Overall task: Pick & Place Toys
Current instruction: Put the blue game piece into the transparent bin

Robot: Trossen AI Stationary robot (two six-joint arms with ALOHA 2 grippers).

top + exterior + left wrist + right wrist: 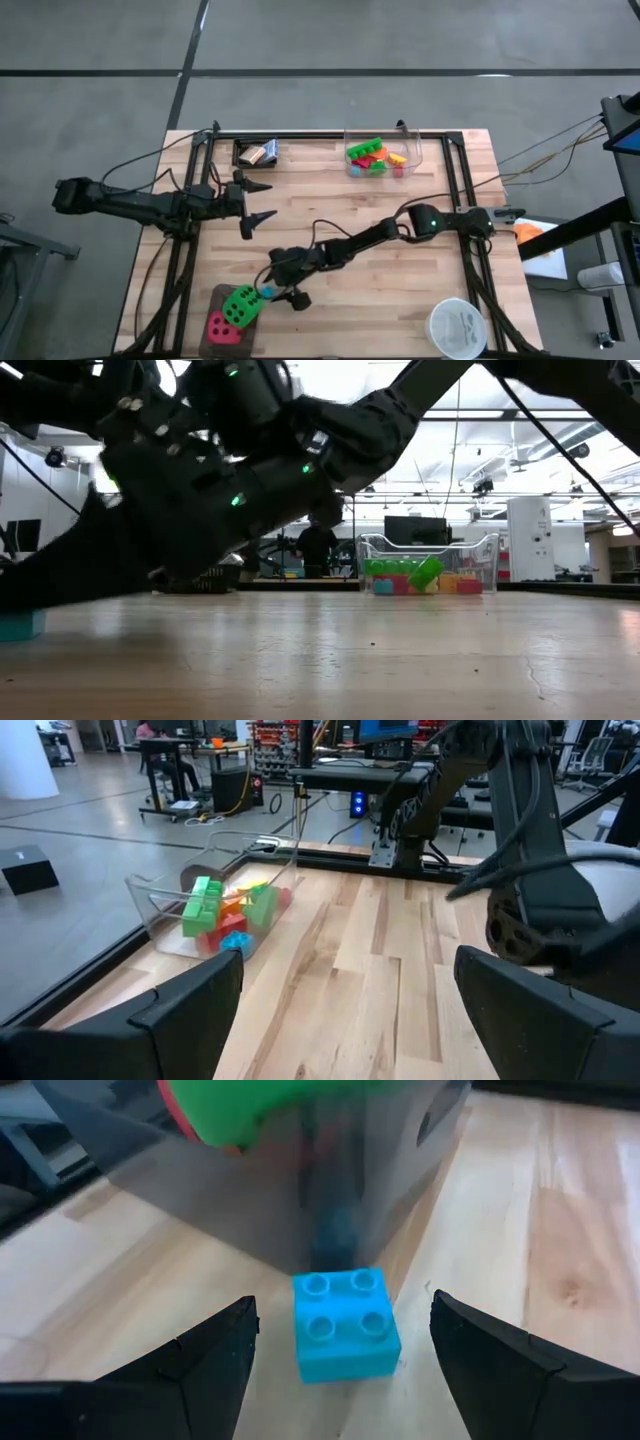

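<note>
Straddling a studs-up blue brick (pixel 345 1326), right gripper (pixel 345 1365) fingers apart, left gripper (pixel 262 202) fingers apart.

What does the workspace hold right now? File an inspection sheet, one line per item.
Surface: wooden table, black frame along its edges.
Job's things: blue brick on the table; green die and red die on a grey tray; bricks in the tub; card packs at the far edge.
Clutter: white bowl.
Grippers: right gripper with jaws open either side of the blue brick; left gripper open, waiting.
Cables: black leads along both arms.
Surroundings: person beyond the table.
</note>
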